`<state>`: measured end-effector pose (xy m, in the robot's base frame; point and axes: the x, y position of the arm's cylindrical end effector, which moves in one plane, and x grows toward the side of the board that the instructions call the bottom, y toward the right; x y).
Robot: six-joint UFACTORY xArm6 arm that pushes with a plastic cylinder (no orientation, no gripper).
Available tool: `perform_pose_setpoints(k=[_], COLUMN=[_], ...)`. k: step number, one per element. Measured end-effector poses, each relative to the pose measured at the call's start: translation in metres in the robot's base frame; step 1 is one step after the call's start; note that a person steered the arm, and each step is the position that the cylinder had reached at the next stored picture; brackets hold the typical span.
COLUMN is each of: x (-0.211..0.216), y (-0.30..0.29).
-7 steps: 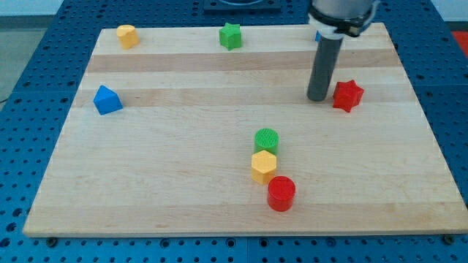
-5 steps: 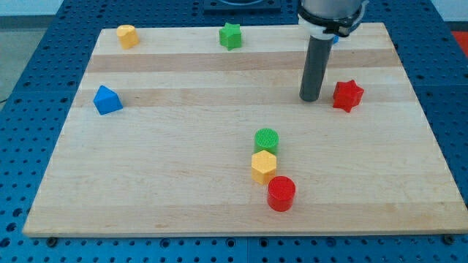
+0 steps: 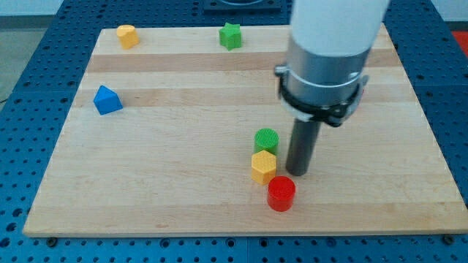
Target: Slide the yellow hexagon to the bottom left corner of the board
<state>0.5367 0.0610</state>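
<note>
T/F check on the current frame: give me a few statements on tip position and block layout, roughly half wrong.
1. My tip is just to the view's right of the yellow hexagon. True.
2. The green cylinder sits below the yellow hexagon. False: it sits just above it.
3. The red cylinder is the block nearest the view's bottom. True.
4. The blue block lies at the view's right. False: it is at the left.
5. The green star is near the board's top edge. True.

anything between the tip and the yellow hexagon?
No. In the camera view my tip sits just to the view's right of the yellow hexagon; only bare board between.
</note>
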Motion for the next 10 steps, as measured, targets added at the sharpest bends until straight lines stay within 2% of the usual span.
perform_pose_setpoints(k=[2, 3, 5, 7, 8, 9, 10], x=[-0.001, -0.001, 0.003, 0.024, 0.024, 0.017, -0.012], y=[-0.105, -0.138, -0.105, -0.211, -0.234, -0.197, -0.208])
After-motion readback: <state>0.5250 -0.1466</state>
